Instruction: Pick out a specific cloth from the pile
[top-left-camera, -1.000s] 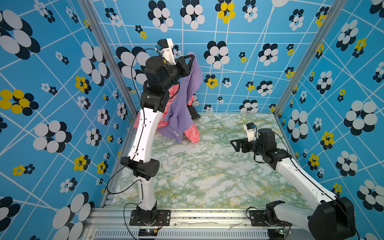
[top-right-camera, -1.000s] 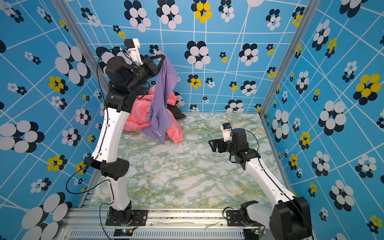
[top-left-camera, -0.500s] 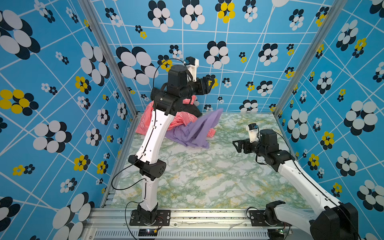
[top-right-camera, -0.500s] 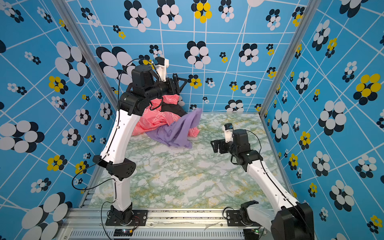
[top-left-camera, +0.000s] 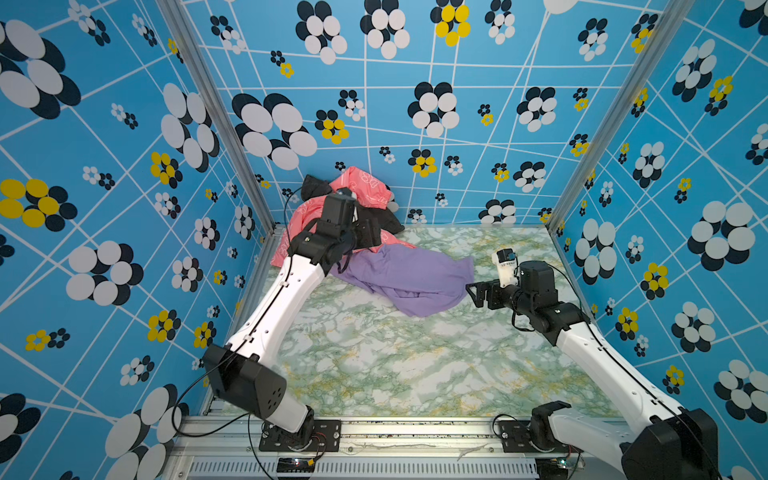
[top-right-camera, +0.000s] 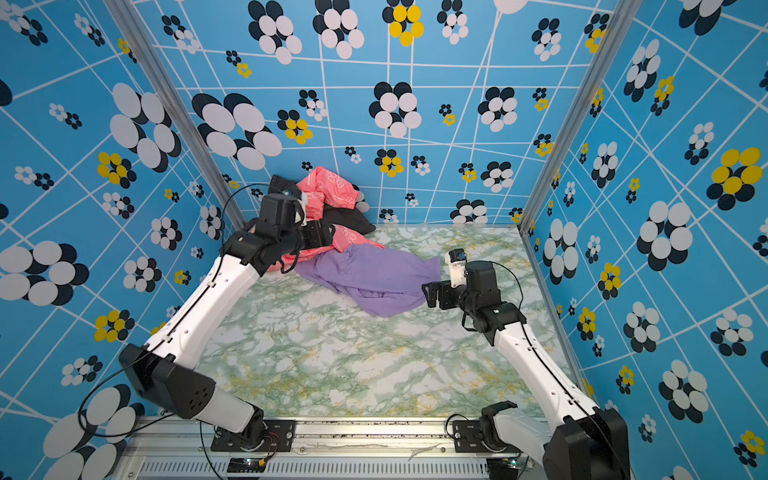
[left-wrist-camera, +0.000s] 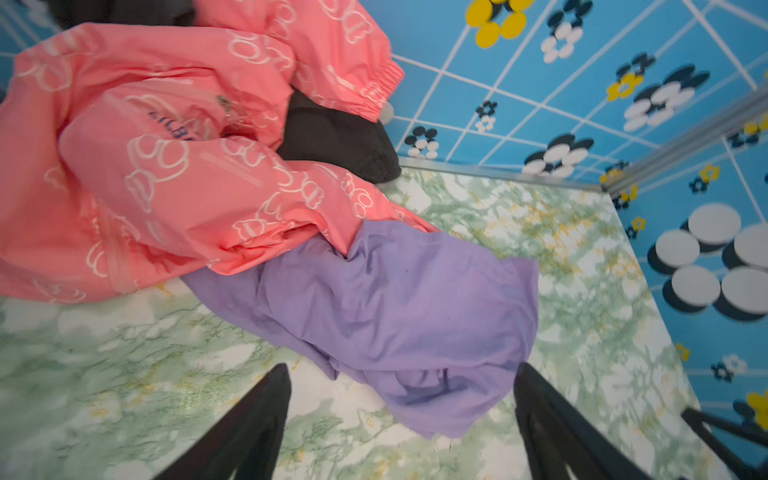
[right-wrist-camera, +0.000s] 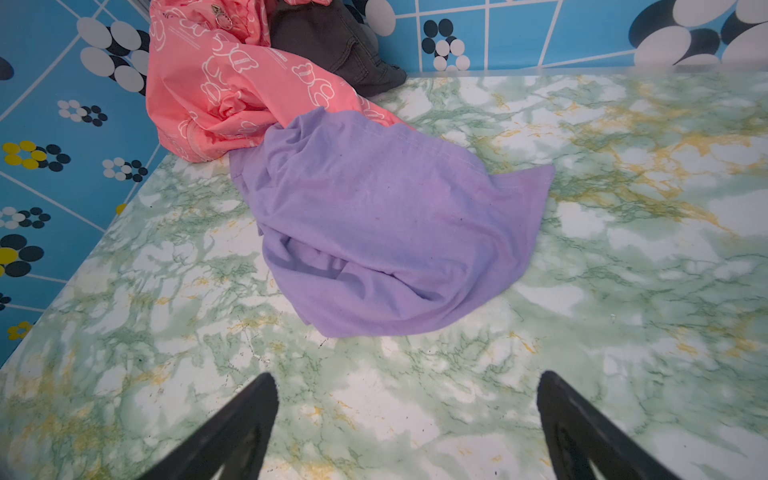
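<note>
Left wrist view: the cloth (left-wrist-camera: 395, 307), plain lavender, lies crumpled on the tabletop (left-wrist-camera: 124, 374), below and ahead of the left gripper (left-wrist-camera: 403, 370). The left fingers (left-wrist-camera: 266, 407) stand wide apart with nothing between them; no fabric is pinched. No white mark shows on the cloth from any view.

Finding: the edge of the cloth farthest ahead of the left fingers touches the coral-pink garment (left-wrist-camera: 166, 166) and appears to overlap one strip of it. The dark garment (left-wrist-camera: 336, 141) sits beyond that, apart from the cloth. Both belong to the pile (top-right-camera: 328, 195), heaped against the corner of the enclosure.

Right wrist view: the right gripper (right-wrist-camera: 407, 376) is empty, its fingers (right-wrist-camera: 573, 415) fully spread. Bare tabletop lies directly under them and the cloth lies ahead. In both top views this gripper sits just beside the free edge of the cloth, on the side away from the pile.

Assessment: the cloth is out of the heap and on the tabletop, but not clear of it. The step in hand is judged to be final separation.

Next move calls for a pinch on lavender fabric only, taken at the free edge, then a draw away from the pile onto bare tabletop. Catching the pink strip would drag the pile along.
</note>
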